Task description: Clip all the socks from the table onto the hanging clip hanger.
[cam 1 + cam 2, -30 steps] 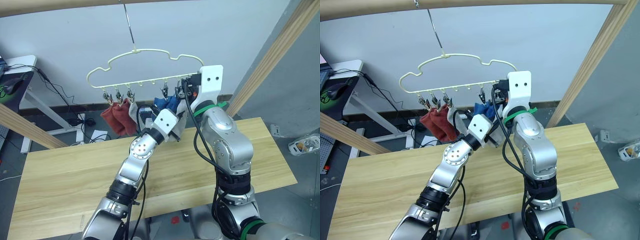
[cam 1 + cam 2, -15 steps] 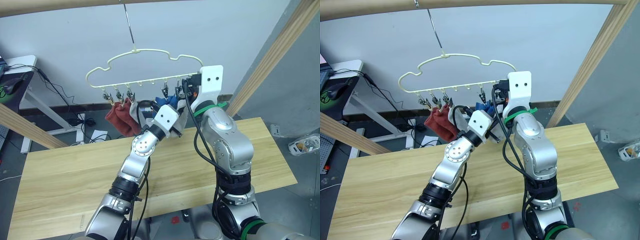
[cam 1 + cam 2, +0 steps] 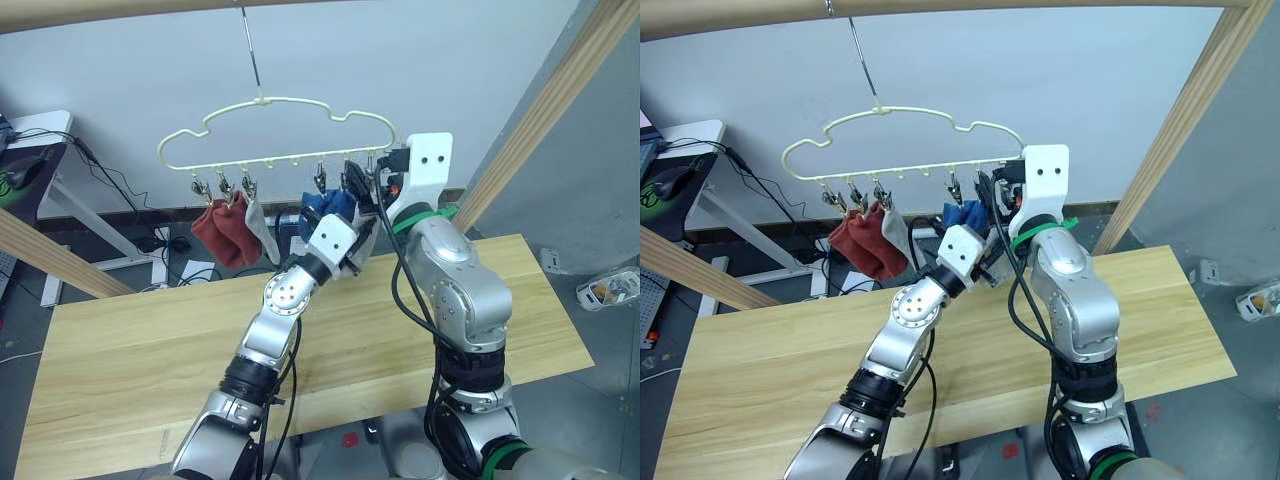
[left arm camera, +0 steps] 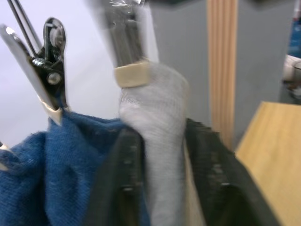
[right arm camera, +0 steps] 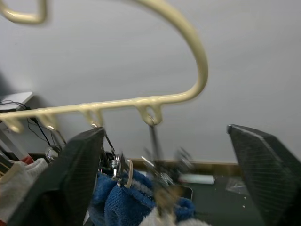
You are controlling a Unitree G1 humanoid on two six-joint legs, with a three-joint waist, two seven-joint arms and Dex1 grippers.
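The pale yellow clip hanger (image 3: 270, 128) hangs by its hook from the top pole. Two rust red socks (image 3: 220, 232) and a grey sock (image 3: 260, 228) are clipped at its left, and blue socks (image 3: 322, 208) hang nearer its right end. My left gripper (image 4: 164, 188) is raised under the right clips, jaws spread around a second grey sock (image 4: 160, 136), whose top sits in a metal clip (image 4: 132, 70). My right gripper (image 5: 174, 188) is open just below the hanger's right end (image 5: 197, 70), with a blurred clip (image 5: 160, 181) between its fingers. The table (image 3: 140, 350) lies below.
Wooden poles slant at the right (image 3: 545, 105) and lower left (image 3: 40, 255), and one runs across the top (image 3: 100, 12). A desk (image 3: 35, 150) with cables stands at the back left. A small container (image 3: 608, 290) lies on the floor at the right.
Both grippers have opened. The hanger with its socks has swung a little to the left. My left gripper has stayed at about the same height.
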